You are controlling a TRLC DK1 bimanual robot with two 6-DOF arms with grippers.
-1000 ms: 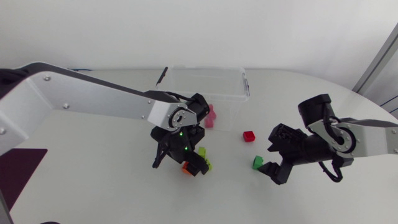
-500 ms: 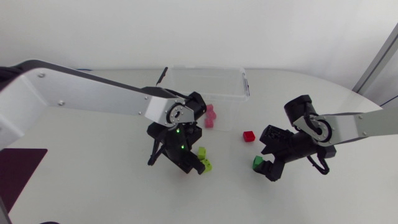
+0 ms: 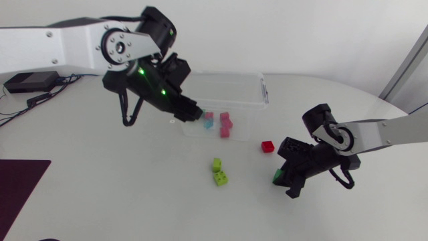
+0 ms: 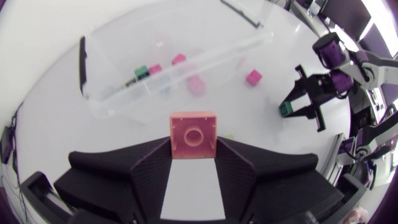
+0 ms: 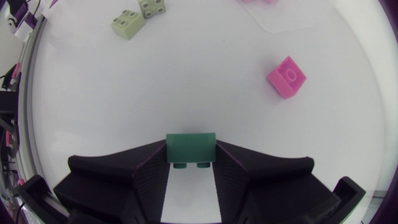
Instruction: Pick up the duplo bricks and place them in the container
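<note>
My left gripper [image 3: 189, 115] hangs above the front left corner of the clear container [image 3: 264, 90], shut on an orange brick [image 4: 193, 132] held between its fingers [image 4: 149, 165]. Seen from that wrist, the container [image 4: 112, 102] lies ahead with a few pink and green bricks in it. My right gripper [image 3: 282, 175] is low on the table at the right, shut on a dark green brick [image 5: 190, 149]. A red brick [image 3: 268, 146] lies just ahead of it, also in the right wrist view as the red brick [image 5: 286, 76]. Two lime bricks [image 3: 218, 171] lie mid-table.
Through the container's front wall show a teal brick [image 3: 208, 115] and pink bricks [image 3: 225, 124]. The two lime bricks [image 5: 127, 23] lie to the left of the right gripper. A dark mat [image 3: 20, 184] lies at the table's left edge.
My left arm rose from the table with the orange brick and swung back over the container's front left corner. My right gripper moved slightly left and shut on the dark green brick.
</note>
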